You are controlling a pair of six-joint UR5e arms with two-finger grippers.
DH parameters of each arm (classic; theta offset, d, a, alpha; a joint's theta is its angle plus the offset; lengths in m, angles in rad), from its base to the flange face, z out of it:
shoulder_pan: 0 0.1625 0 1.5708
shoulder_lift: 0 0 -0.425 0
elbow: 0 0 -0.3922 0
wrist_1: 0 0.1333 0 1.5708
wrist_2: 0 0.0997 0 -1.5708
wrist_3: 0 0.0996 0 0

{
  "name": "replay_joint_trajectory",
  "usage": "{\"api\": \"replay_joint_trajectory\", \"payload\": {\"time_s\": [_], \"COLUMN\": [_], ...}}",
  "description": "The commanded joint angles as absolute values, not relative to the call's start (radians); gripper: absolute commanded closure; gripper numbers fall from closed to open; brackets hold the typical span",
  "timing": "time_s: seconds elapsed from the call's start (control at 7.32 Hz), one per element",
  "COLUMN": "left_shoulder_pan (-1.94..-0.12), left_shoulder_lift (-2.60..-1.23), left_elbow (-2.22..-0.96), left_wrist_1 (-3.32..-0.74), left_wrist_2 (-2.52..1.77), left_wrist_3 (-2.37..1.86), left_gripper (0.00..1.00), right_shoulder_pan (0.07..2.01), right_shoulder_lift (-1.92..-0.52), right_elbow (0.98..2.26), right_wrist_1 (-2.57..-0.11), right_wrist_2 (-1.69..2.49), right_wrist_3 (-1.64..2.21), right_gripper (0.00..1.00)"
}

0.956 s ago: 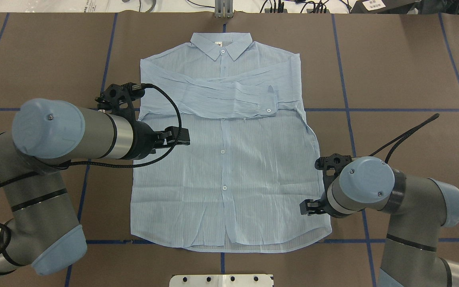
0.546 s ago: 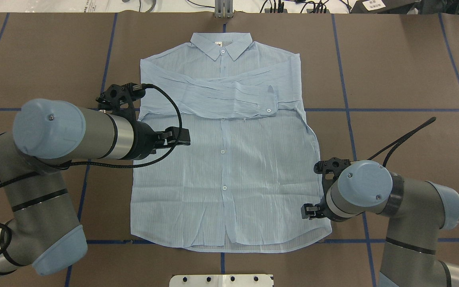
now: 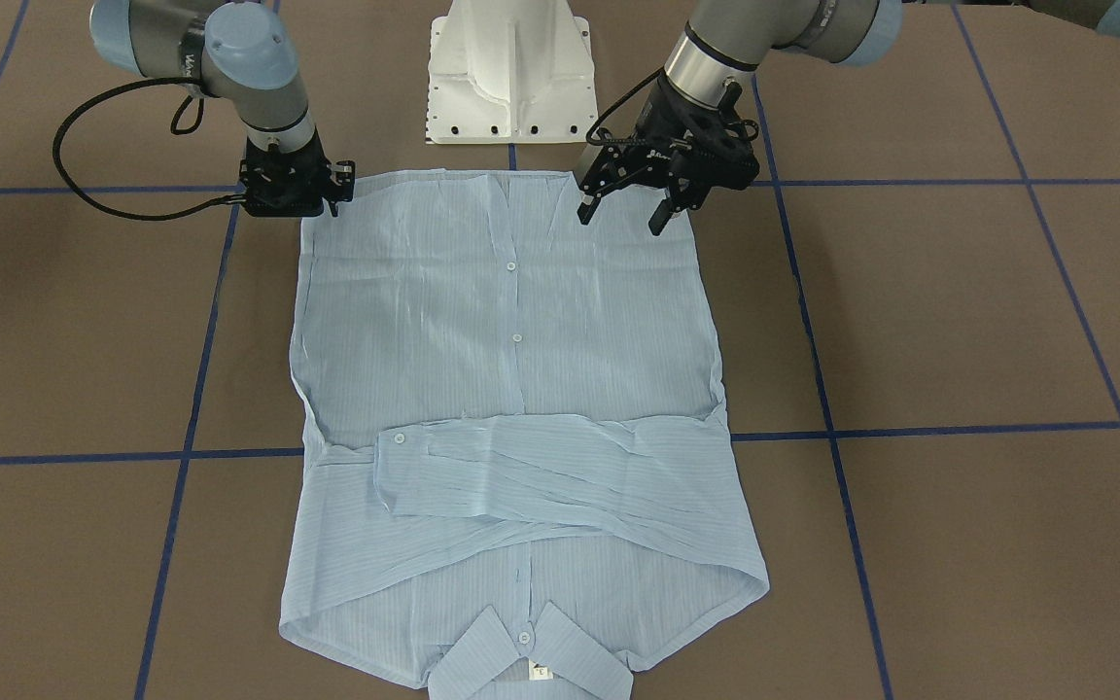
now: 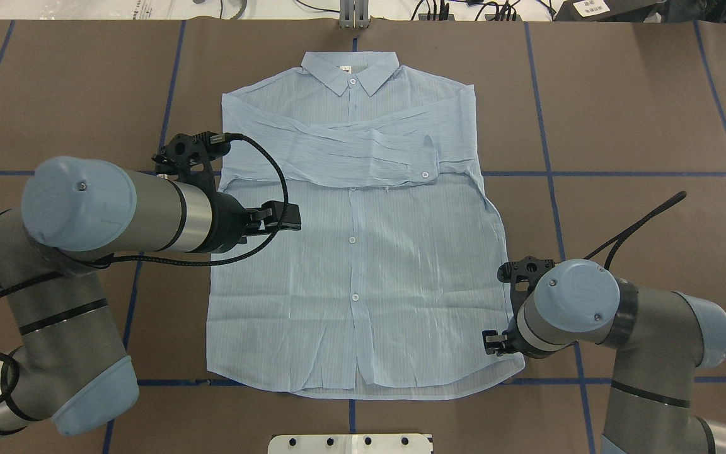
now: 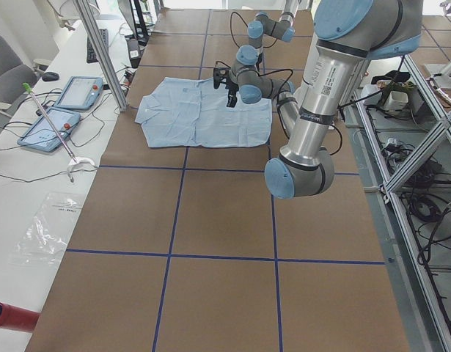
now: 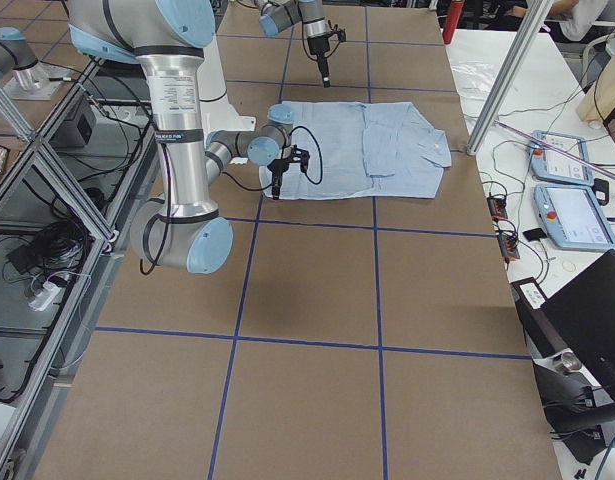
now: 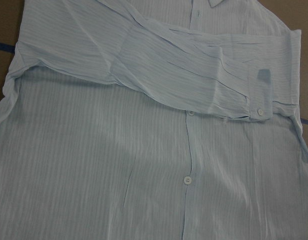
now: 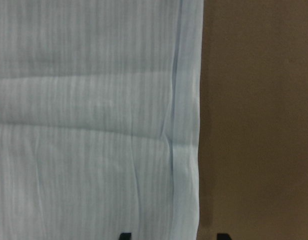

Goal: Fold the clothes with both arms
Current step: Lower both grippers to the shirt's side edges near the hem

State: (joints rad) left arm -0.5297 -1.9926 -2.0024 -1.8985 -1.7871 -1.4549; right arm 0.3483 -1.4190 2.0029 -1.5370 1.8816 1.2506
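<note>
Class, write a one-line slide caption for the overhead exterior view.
Shirt laid flat, sleeves crossed; left gripper hovers above it, right gripper at the hem corner.

- The brown matte table (image 4: pixel 621 113) carries thin blue tape lines (image 4: pixel 640 173) that divide its surface into large rectangles.
- One pale-blue striped button-up shirt (image 4: pixel 363 271) lies flat on the table, front side up, with the buttons closed.
- Its collar (image 4: pixel 350 72) is at the far side from the robot, and the hem is at the robot's side.
- The long sleeves (image 4: pixel 350 151) are folded across the chest, one lying over the other.
- A white base pedestal (image 3: pixel 511 68) stands on the table near the hem, not touching it.
</note>
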Motion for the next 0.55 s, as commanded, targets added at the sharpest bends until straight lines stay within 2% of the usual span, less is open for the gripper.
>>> {"api": "replay_joint_trajectory", "payload": {"time_s": [0.0, 0.41], "left_shoulder_pan": [-0.531, -0.531], "left_shoulder_lift": [-1.993, -1.994], "left_elbow": [-2.002, -2.003], "left_wrist_1": [-1.899, -1.899], "left_wrist_2": [-1.787, -1.787], "left_wrist_3": [-1.456, -1.456], "left_gripper": [0.00, 0.00], "right_shoulder_pan": [0.348, 0.348], "right_shoulder_lift": [-1.424, -1.424], "right_elbow": [2.002, 1.994], "right_wrist_1": [-1.539, -1.539], "right_wrist_2": [1.902, 1.907], "right_wrist_3": [1.252, 1.252], "right_gripper": [0.35, 0.43]}}
